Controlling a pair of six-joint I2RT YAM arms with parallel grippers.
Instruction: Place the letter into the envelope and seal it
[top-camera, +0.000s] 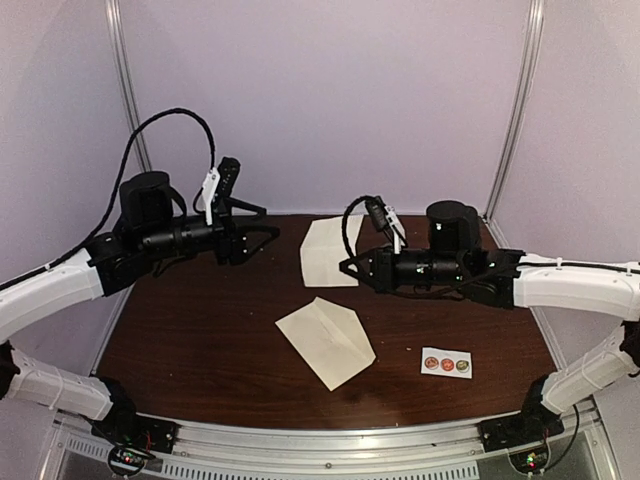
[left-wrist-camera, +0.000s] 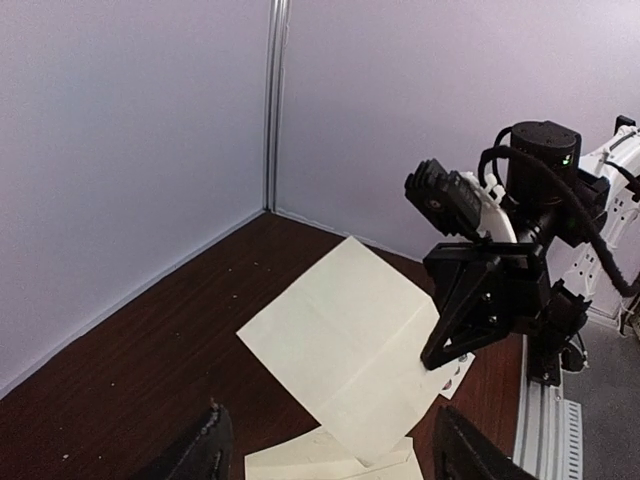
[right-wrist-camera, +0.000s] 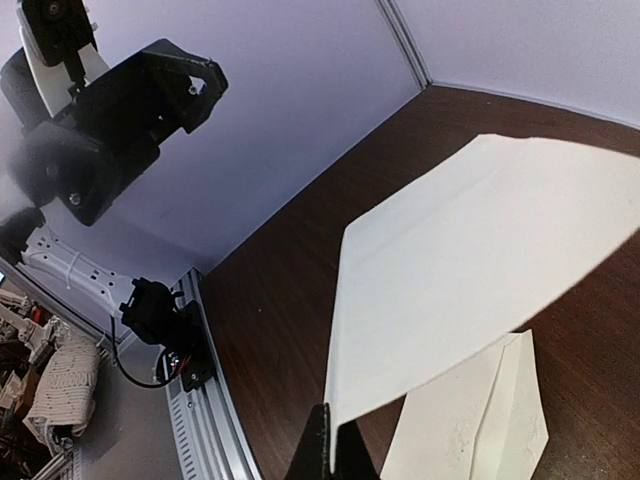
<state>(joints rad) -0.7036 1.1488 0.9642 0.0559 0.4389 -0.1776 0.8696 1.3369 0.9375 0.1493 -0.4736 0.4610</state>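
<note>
My right claw (top-camera: 348, 268) is closed on the letter (top-camera: 328, 250), pinching one edge only, with the rest of the sheet spread out unsupported above the counter (top-camera: 200, 340). I cannot tell whether its far edge rests on the wood. My left claw (top-camera: 265, 225) is spread wide with nothing in it, hanging above the left rear of the counter, well apart from the paper.

The envelope (top-camera: 325, 342) lies flat near the middle front of the counter, pointed flap showing, with nothing pinning it. The right wrist view looks down past the letter onto it.

My main worry is that thin edge grip. The sheet can twist or slip out of the closed fingers (right-wrist-camera: 335, 455) if I swing it fast, or it can buckle when its leading edge meets the envelope.

The second risk is the loose envelope. If I push the letter at its mouth, I expect it to skate across the smooth wood unless the left claw holds it down first.

The letter shows creases but looks spread open and broader than the envelope, so it may jam at the mouth.

The sticker strip (top-camera: 446, 363) sits near the right front, where a low sweep of the right arm could knock it away.
</note>
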